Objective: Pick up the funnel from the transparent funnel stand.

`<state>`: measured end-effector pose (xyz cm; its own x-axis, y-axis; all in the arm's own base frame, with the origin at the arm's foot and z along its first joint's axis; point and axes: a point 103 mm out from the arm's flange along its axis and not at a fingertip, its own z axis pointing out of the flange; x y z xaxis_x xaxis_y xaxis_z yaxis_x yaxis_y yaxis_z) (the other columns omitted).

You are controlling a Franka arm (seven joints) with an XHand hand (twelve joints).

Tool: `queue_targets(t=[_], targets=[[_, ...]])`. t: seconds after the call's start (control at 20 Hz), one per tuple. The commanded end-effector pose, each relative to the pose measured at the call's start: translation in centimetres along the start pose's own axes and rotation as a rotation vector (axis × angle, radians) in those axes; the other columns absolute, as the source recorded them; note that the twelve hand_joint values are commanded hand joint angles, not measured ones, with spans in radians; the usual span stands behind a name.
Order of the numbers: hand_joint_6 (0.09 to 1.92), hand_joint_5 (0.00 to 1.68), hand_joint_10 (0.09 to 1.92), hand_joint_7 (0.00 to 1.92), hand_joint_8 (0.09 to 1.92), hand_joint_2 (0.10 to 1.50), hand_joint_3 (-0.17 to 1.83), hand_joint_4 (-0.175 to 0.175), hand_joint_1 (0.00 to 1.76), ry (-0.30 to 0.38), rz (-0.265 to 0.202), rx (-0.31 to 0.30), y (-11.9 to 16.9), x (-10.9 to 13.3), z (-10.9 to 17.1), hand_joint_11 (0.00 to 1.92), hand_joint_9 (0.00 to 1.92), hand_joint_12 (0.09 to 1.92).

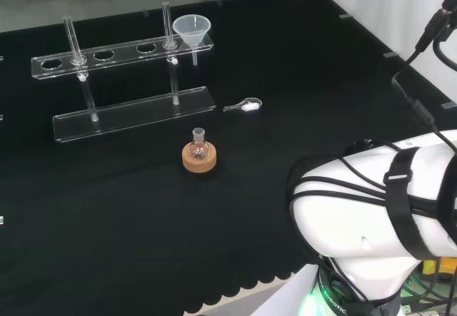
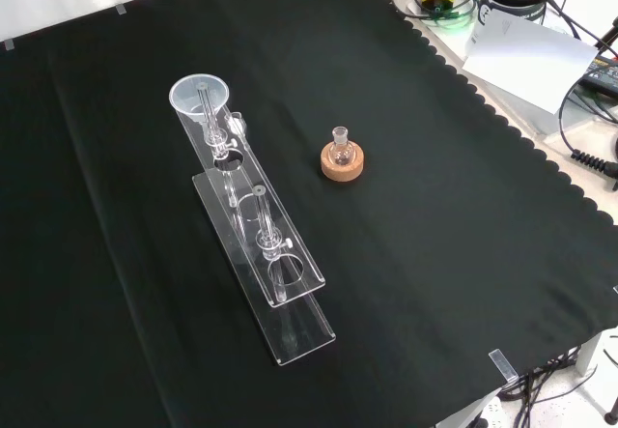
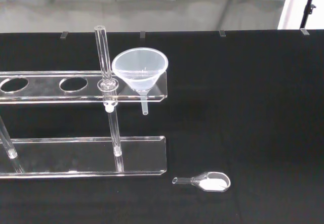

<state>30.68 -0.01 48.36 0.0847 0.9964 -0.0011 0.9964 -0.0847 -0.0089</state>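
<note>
A clear funnel [image 1: 192, 31] sits in the end hole of the transparent funnel stand [image 1: 121, 52], at that stand's right end in the head view. In the front view the funnel [image 2: 199, 99] is at the stand's [image 2: 253, 217] far end. The wrist view has the funnel [image 3: 139, 71] close, its stem hanging through the upper shelf of the stand [image 3: 61, 87]. The stand has an upper shelf with several holes on two posts over a flat base.
A small round flask [image 1: 198, 143] rests on a cork ring [image 1: 199, 158] in front of the stand. A little clear scoop with white powder [image 1: 246, 105] lies right of the stand's base. The arm's white links [image 1: 378, 209] fill the head view's lower right.
</note>
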Motion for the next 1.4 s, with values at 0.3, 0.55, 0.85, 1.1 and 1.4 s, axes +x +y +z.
queue_targets(t=[0.3, 0.55, 0.85, 1.1, 1.4], targets=[[0.09, 0.31, 0.65, 0.02, 0.56, 1.21, 0.41, -0.011, 0.00, -0.029, 0.017, 0.011, 0.8, 0.6, 0.1, 0.04, 0.21, 1.36], [0.09, 0.32, 0.65, 0.02, 0.56, 1.22, 0.40, -0.012, 0.00, -0.010, 0.028, 0.013, 3.0, 0.8, 1.2, 0.04, 0.21, 1.36], [0.09, 0.32, 0.65, 0.02, 0.56, 1.22, 0.39, -0.012, 0.00, 0.017, 0.028, 0.040, 5.9, -0.9, 2.7, 0.04, 0.22, 1.36], [0.09, 0.32, 0.65, 0.02, 0.56, 1.21, 0.38, -0.013, 0.00, 0.024, 0.036, 0.064, 9.1, -1.2, 3.8, 0.04, 0.22, 1.36], [0.09, 0.31, 0.64, 0.01, 0.55, 1.19, 0.36, -0.022, 0.00, 0.049, 0.016, 0.097, 14.5, -2.6, 6.4, 0.03, 0.21, 1.37]])
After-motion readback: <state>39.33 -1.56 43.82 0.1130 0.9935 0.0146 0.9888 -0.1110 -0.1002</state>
